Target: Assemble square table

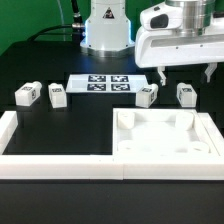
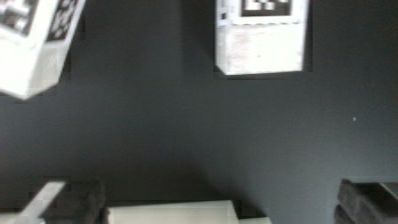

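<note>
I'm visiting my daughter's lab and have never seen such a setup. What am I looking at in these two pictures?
This is a robot arm ending in a two-finger gripper, open and holding nothing. The wide picture comes from a camera off the arm; the dark close-up comes from one on its wrist, looking down between the fingers. On the black table lie loose furniture parts: a white tray-like top and four short legs, two of them near the gripper. The flat sheet with black-white squares is the marker board, not furniture.
</note>
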Robot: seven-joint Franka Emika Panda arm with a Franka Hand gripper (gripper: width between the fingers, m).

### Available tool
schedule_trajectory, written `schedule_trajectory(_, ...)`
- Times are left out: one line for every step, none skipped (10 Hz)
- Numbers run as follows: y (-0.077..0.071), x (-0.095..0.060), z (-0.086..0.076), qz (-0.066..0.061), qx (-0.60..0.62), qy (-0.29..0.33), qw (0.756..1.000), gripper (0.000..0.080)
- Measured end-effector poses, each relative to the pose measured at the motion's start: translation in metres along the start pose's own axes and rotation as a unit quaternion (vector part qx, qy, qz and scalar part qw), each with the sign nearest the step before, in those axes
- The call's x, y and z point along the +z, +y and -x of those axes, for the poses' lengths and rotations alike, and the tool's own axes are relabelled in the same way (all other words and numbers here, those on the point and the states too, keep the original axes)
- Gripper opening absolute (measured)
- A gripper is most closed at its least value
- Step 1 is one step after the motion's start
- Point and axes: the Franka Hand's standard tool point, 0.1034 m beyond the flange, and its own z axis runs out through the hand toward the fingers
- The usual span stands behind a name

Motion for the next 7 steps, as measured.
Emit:
schedule_trajectory(-0.009,0.001,0.003,0.0,0.03,-0.001,1.0,0.0648)
schedule_trajectory(-0.018,0.005,0.008,0.0,0.021,-0.003,1.0,0.0648)
schedule_trajectory(-0.017,0.005,0.008,0.001,0.012,-0.005,1.0,0.0648)
schedule_trajectory(-0.015,0.005,0.009,0.004,0.011,-0.015,1.0,0.0648)
schedule_trajectory(-0.015,0.005,0.008,0.004,0.009,-0.016,1.0,0.0648)
schedule_trajectory(-0.014,0.007,0.013,0.01,-0.002,-0.035,0.999,0.0648)
schedule_trajectory(-0.015,0.011,0.022,0.023,-0.026,-0.082,0.996,0.0648)
